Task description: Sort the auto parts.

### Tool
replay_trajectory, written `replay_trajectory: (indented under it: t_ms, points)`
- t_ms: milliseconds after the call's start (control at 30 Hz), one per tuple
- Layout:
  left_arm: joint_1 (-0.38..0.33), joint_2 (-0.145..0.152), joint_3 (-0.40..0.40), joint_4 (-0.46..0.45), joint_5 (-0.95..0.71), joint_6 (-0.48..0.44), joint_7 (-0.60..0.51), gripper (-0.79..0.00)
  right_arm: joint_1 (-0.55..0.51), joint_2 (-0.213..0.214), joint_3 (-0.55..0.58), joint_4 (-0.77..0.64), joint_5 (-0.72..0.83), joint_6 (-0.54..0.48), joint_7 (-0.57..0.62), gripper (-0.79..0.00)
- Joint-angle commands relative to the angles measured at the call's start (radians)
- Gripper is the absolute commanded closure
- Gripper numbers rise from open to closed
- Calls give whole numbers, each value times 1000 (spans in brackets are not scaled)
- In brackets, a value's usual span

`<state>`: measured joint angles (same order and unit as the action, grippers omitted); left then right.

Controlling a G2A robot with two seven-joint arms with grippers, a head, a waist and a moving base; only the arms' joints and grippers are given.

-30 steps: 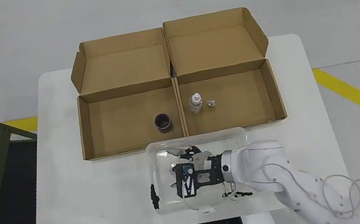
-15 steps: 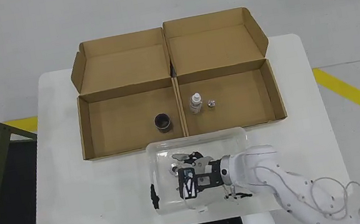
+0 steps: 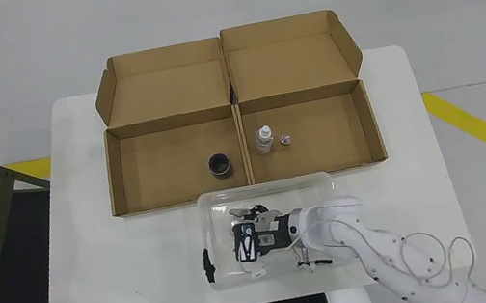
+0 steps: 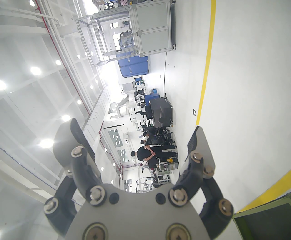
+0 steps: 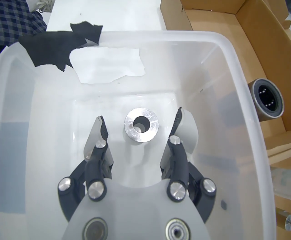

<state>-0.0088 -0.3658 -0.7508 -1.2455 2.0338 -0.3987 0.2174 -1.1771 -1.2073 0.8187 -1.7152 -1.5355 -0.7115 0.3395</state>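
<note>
Bright even light; ceiling lamps (image 4: pixel 46 143) glare, perhaps veiling detail.

Glossy white rounded right arm (image 3: pixel 360 229), thin pale cable (image 3: pixel 447 243) looped alongside. Right claw (image 5: pixel 140 114) and left claw (image 4: pixel 135 124) alike: grey metal base plate (image 5: pixel 136 211), black linkages (image 5: pixel 179 159), round silver screws (image 5: pixel 177 188), silver fingers (image 5: pixel 92 138) with black ribbed pads (image 5: pixel 104 128).

A thick silver ring (image 5: pixel 141 127) with a round bore lies flat, hole up, on the floor of the clear plastic bin (image 5: pixel 159 34), between the spread fingers of my right gripper (image 5: pixel 140 114), untouched. Just past the bin's far wall sits a dark cylindrical bearing (image 3: pixel 220 164), open end up. To its right are a small white bottle-shaped part (image 3: pixel 264 138) and a tiny metal piece (image 3: pixel 286 139).
</note>
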Motion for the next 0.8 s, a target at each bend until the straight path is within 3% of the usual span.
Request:
replay_trajectory:
  t_ms: [0,133,433,533,633,767]
  points:
    - [0,0,0,0,0,0,0,-785,6,-2,-5,10,2,2,-2,-499]
    - [0,0,0,0,0,0,0,-785,15,-6,-15,26,4,6,-2,-394]
    - [0,0,0,0,0,0,0,-785,29,-11,-26,40,7,10,-5,-308]
    - [0,0,0,0,0,0,0,-785,29,-10,-23,35,9,6,-5,-182]
    - [0,0,0,0,0,0,0,-785,25,-8,-18,29,9,0,-5,0]
    - [0,0,0,0,0,0,0,-785,22,-5,-10,22,15,-8,-5,0]
